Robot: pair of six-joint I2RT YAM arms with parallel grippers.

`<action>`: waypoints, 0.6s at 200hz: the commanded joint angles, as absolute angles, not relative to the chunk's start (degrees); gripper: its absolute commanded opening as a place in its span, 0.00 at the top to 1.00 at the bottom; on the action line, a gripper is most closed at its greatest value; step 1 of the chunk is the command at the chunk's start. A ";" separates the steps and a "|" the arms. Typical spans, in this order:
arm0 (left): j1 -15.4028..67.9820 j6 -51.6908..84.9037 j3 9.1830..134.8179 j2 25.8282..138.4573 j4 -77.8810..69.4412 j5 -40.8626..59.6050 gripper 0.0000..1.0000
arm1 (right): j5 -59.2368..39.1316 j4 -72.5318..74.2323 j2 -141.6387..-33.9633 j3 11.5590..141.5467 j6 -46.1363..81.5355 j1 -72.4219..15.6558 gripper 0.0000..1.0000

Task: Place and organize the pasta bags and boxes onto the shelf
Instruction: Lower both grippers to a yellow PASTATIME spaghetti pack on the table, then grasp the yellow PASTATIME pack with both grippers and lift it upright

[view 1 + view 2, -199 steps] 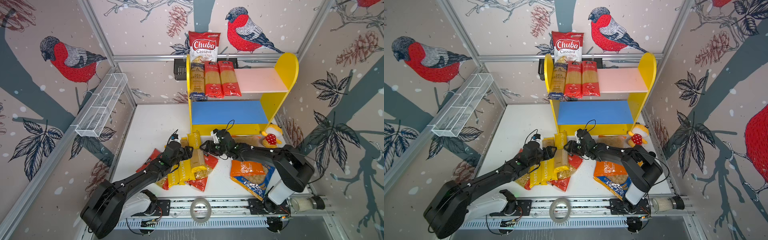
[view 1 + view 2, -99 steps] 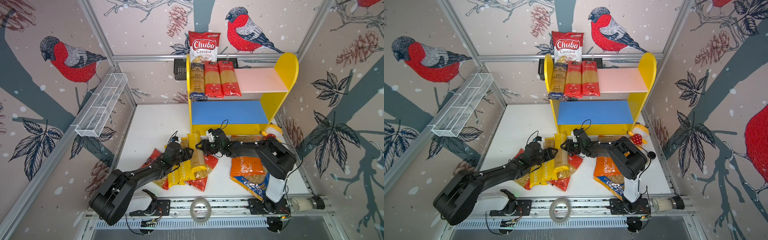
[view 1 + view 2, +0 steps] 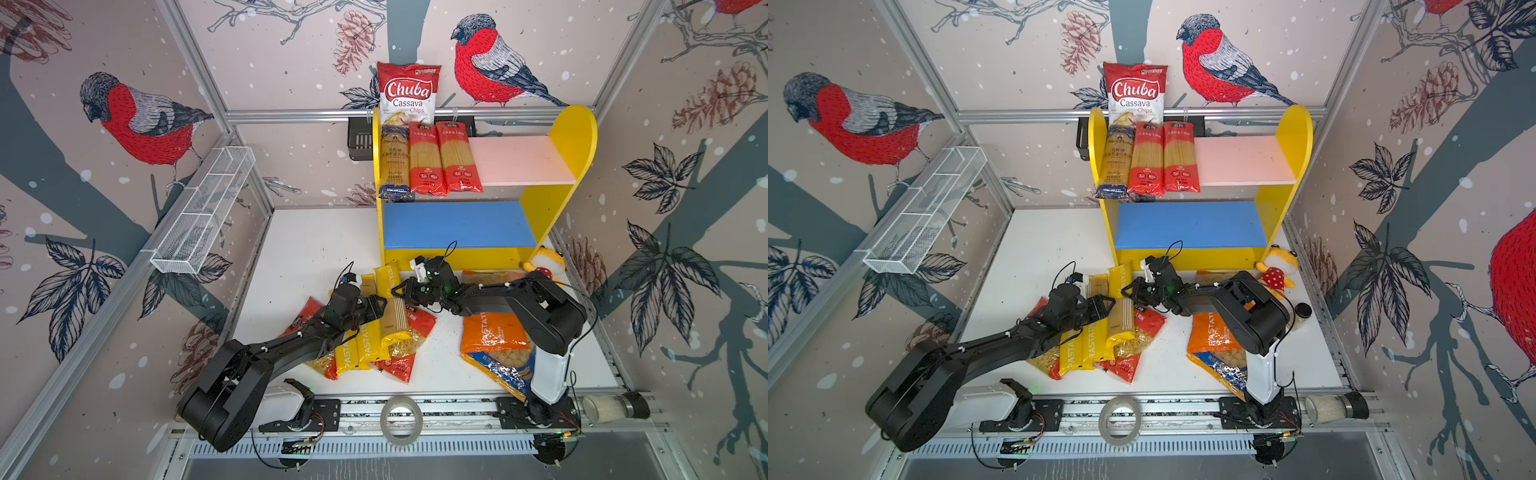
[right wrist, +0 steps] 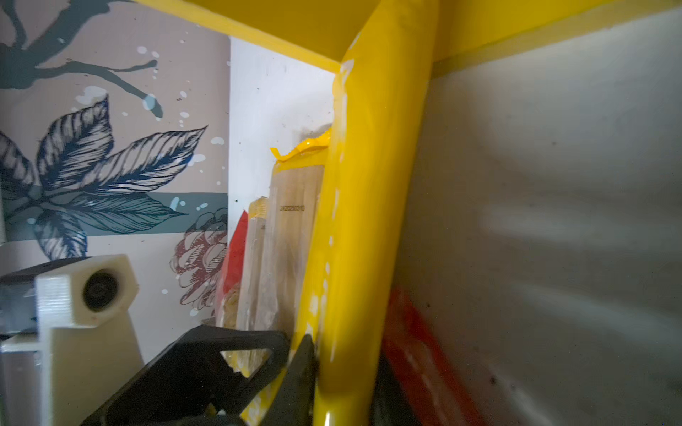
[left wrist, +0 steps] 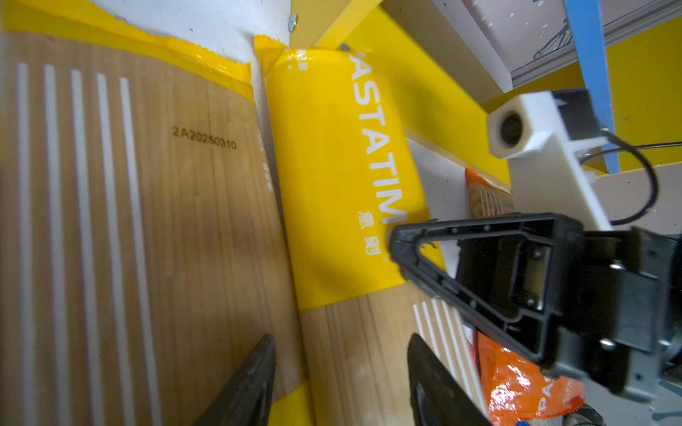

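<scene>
The right gripper (image 3: 399, 291) was closing its jaws on the yellow PASTATIME pack (image 5: 332, 166), which lay low in the centre of both top views, just in front of the foot of the shelf (image 3: 573, 137). The left gripper (image 5: 341, 354) stood part open over the seam between the same pack and its left neighbour, one finger over each; whether they pinched anything could not be told.

The job looked less than half done. A dark blue pack (image 3: 395, 166) and two red packs (image 3: 426, 164) lay side by side at the left end of the pink upper board (image 3: 519, 160). The blue lower board (image 3: 457, 224) held nothing. Not yet shelved on the table (image 3: 311, 249) were a heap of packs (image 3: 365, 345) at lower centre, plus an orange bag (image 3: 490, 332) and a blue-yellow bag (image 3: 503, 365) at lower right. The wire rack (image 3: 199, 216) at left held nothing visible.
</scene>
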State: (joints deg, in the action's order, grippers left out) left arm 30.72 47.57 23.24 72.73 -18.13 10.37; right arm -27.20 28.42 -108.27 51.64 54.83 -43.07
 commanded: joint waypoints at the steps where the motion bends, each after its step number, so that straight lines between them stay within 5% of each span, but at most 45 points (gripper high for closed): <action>1: 30.26 46.77 23.81 71.20 -15.14 10.20 0.42 | -29.82 36.73 -105.16 49.72 53.88 -42.91 0.81; 39: 29.45 46.08 25.58 67.67 -12.27 9.34 0.38 | -29.76 37.27 -101.25 48.16 51.69 -42.78 0.86; 94: 29.00 44.99 24.99 55.76 -19.72 10.86 0.15 | -31.31 39.59 -91.63 42.89 50.47 -41.79 0.89; 120: 29.00 45.26 27.00 55.35 -23.89 15.38 0.12 | -31.33 40.52 -85.20 40.95 49.88 -41.10 0.91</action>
State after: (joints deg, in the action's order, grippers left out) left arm 29.08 46.02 25.54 55.55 -17.23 11.05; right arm -29.19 31.18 -90.13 41.93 50.89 -41.58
